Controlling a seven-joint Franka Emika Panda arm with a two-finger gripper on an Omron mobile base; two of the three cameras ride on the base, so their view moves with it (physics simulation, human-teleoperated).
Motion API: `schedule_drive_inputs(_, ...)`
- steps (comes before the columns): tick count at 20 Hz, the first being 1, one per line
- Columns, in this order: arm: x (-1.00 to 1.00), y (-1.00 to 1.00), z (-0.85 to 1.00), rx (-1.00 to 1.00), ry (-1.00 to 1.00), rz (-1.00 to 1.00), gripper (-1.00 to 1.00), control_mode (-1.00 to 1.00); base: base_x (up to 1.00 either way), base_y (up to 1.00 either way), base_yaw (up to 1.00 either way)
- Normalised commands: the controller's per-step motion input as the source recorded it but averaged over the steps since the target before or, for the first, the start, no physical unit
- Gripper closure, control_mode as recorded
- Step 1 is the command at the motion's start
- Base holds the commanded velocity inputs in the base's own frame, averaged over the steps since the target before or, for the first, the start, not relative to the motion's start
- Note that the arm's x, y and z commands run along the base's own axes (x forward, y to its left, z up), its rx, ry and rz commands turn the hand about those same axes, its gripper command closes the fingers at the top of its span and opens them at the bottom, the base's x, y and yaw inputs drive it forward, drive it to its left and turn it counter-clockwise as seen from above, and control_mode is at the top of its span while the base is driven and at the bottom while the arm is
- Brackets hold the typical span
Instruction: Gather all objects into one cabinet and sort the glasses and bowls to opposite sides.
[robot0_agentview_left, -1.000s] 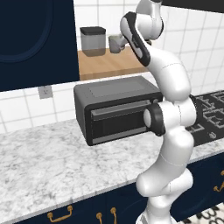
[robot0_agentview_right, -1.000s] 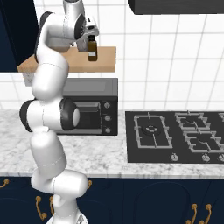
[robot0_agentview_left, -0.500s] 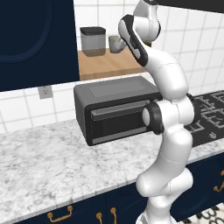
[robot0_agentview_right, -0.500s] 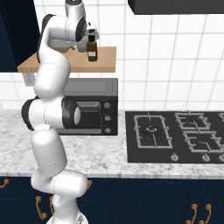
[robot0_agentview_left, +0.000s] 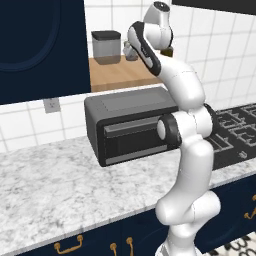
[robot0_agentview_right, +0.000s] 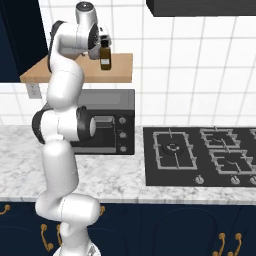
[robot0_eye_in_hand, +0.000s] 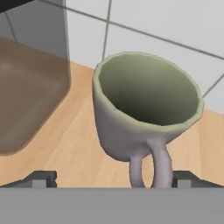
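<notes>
Left base view: arm raised to the wooden shelf (robot0_agentview_left: 120, 75), hand beside the grey cup (robot0_agentview_left: 131, 51), at 3 o'clock of a dark-lidded canister (robot0_agentview_left: 106, 47). Right base view: a brown bottle (robot0_agentview_right: 105, 56) stands at the hand. Hand view: the gripper (robot0_eye_in_hand: 111, 178) is spread, fingertips (robot0_eye_in_hand: 41, 177) flanking the cup's handle at 6 o'clock, likely lining up a grasp.

From behind and left of the arm, we look forward and down over the marble counter (robot0_agentview_left: 60, 185) toward the toaster oven (robot0_agentview_left: 127, 125) and the wooden shelf (robot0_agentview_left: 120, 75). From behind and right, we face the same toaster oven (robot0_agentview_right: 112, 122) and shelf (robot0_agentview_right: 120, 70), with the stovetop (robot0_agentview_right: 200, 155) alongside. These two views share shelf, oven and counter from opposite sides. The hand camera sits very close above the shelf board (robot0_eye_in_hand: 61, 148), looking into a cup (robot0_eye_in_hand: 146, 107) beside a tinted canister (robot0_eye_in_hand: 30, 78).
</notes>
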Motion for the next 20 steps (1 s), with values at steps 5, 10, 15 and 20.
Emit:
schedule_drive_inputs(5, 0.18, -0.04, 0.0, 0.0, -0.01, 0.01, -1.0, -1.0, 0.0, 0.0, 0.0)
schedule_drive_inputs(10, 0.2, -0.39, 0.0, 0.0, -0.07, 0.07, -1.0, -1.0, 0.0, 0.0, 0.0)
schedule_drive_inputs(15, 0.0, 0.05, -0.28, -0.03, 0.09, 0.0, -1.0, -1.0, 0.0, 0.0, 0.0)
schedule_drive_inputs(20, 0.0, 0.04, -0.44, -0.07, 0.2, 0.0, -1.0, -1.0, 0.0, 0.0, 0.0)
